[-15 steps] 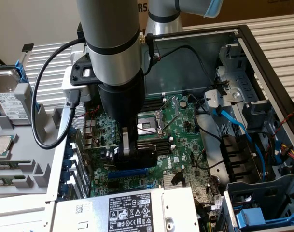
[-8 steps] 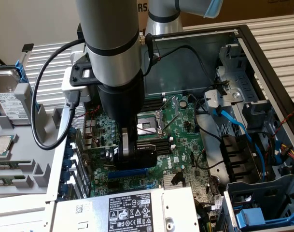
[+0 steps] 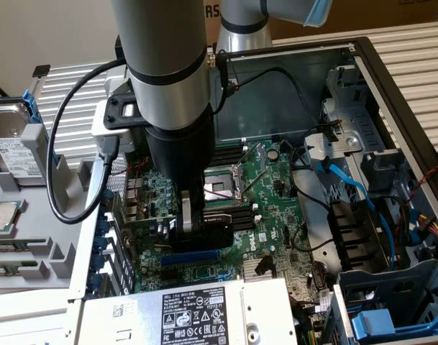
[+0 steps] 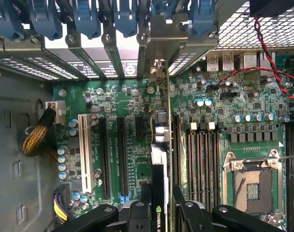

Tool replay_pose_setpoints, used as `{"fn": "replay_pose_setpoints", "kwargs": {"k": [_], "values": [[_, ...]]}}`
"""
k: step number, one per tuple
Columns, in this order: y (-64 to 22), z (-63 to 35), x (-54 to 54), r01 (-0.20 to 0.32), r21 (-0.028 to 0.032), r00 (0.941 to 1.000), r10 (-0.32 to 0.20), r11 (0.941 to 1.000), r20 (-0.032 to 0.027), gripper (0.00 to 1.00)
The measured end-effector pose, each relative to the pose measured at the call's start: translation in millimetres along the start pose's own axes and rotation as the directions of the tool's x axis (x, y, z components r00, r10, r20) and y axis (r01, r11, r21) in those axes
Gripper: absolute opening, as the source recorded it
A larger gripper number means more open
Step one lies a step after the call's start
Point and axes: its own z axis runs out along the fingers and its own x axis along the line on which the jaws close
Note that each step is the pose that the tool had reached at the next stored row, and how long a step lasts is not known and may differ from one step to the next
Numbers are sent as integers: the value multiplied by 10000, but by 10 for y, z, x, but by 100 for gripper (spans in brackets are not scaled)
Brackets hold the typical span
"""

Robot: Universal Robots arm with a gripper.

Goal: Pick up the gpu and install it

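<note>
The gpu [image 3: 222, 219] stands on edge inside the open computer case, low over the green motherboard [image 3: 276, 188], with its black cooler facing the exterior view's near side. My gripper [image 3: 192, 224] comes straight down from the arm and is shut on the gpu's upper edge. In the wrist view the gpu [image 4: 160, 166] appears edge-on as a thin line between my black fingers [image 4: 145, 205], running out to its silver bracket [image 4: 159, 29] at the case's rear slot openings. It lies alongside the long black expansion slots [image 4: 122, 154] of the motherboard [image 4: 113, 96]. Whether it sits in a slot I cannot tell.
The CPU socket [image 3: 220, 187] lies just behind the gripper. A power supply [image 3: 168, 313] borders the near side and a drive cage with blue cables [image 3: 380, 237] fills the exterior view's right. A hard drive [image 3: 10, 144] rests on a grey rack outside the case. Red-black wires [image 4: 262, 48] cross the board.
</note>
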Motion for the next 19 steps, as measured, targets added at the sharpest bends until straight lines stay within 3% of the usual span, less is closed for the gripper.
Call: {"fn": "replay_pose_setpoints", "kwargs": {"k": [19], "values": [[1, 0, 1, -43, 6, 10000, 43, 10000, -51, 27]]}}
